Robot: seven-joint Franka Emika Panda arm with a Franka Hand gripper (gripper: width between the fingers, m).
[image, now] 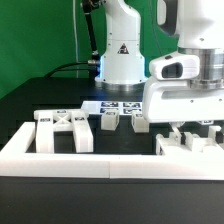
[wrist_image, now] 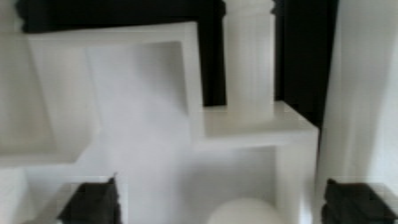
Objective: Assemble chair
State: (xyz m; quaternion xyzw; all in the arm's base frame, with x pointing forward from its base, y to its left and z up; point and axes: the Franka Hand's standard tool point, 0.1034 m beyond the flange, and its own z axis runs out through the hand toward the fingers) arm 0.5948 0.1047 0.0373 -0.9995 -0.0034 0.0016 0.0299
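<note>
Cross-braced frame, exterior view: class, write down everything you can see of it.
The cross-braced frame is a white, blocky piece, plastic by its look: two square uprights joined by an X-shaped brace, with small dark tags near the top. It lies flat on the black table at the exterior view's left, just behind the low white border wall.

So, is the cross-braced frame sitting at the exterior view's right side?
No, the cross-braced frame sits at the exterior view's left, just behind the border wall.

Smooth white plastic chair parts (image: 65, 130), matt black tabletop (image: 30, 95), white plastic border wall (image: 60, 165)
</note>
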